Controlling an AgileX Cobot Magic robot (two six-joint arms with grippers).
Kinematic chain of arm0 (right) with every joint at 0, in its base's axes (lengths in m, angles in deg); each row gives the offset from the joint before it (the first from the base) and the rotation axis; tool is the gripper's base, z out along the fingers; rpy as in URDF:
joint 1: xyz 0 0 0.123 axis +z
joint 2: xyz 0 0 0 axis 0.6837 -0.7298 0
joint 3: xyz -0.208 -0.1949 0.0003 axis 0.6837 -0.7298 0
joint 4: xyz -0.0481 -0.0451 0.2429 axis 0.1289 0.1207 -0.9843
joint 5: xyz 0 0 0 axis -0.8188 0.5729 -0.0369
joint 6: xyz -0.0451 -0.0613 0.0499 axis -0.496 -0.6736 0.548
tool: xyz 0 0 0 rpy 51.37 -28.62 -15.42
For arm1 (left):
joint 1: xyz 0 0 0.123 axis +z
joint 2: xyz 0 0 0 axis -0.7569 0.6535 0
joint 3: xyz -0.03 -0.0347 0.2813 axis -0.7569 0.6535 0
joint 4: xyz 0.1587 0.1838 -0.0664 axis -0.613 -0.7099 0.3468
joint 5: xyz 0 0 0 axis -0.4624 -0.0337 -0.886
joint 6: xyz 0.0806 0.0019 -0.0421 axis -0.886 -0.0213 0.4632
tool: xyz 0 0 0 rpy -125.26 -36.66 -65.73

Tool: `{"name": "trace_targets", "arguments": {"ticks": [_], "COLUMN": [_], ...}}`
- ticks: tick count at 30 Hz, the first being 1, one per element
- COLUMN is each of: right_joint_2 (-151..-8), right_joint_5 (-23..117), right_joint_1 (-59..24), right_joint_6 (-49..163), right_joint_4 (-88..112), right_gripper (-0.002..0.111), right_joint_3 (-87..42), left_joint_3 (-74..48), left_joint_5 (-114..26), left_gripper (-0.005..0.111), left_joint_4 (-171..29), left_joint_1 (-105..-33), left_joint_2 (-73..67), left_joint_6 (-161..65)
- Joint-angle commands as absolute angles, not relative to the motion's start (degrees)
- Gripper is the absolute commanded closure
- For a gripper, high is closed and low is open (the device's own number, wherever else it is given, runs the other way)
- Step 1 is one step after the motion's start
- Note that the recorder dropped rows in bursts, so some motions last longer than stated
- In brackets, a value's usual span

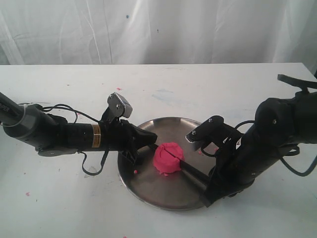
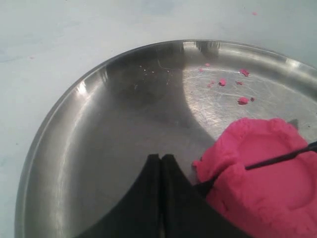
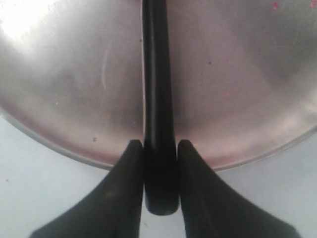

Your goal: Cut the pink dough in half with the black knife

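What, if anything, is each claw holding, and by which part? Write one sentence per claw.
The right claw grips the slim black knife by the butt end of its handle. The left claw is shut and holds nothing.

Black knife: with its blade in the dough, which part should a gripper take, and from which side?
The handle's butt end, from the right arm's side, as the right gripper does. The black knife has its blade sunk in the pink dough, while its slim handle reaches out past the rim of the steel plate, free to pinch across.
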State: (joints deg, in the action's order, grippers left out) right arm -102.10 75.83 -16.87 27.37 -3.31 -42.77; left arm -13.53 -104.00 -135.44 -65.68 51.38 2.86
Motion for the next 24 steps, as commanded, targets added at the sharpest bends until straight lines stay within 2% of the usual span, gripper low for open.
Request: {"name": "trace_targets", "arguments": {"ticks": [1,24], "right_joint_2": [-102.5,-105.3], "right_joint_5": [73.5,72.6], "right_joint_1": [-16.9,-16.9], "right_joint_6": [27.4,27.4], "right_joint_4": [-3.8,-7.4], "right_gripper": [0.108,0.108], "right_joint_3": [-42.9,-42.9], "left_joint_3": [-13.1,-13.1], "left_joint_5": [-100.9,-97.2], "left_gripper": [0.107,0.107], "left_joint_4": [-138.2,-139.1], "left_joint_1": [-65.9,-65.9], "left_joint_2": [51.8,51.8], "left_joint_6": [2.7,2.7]}}
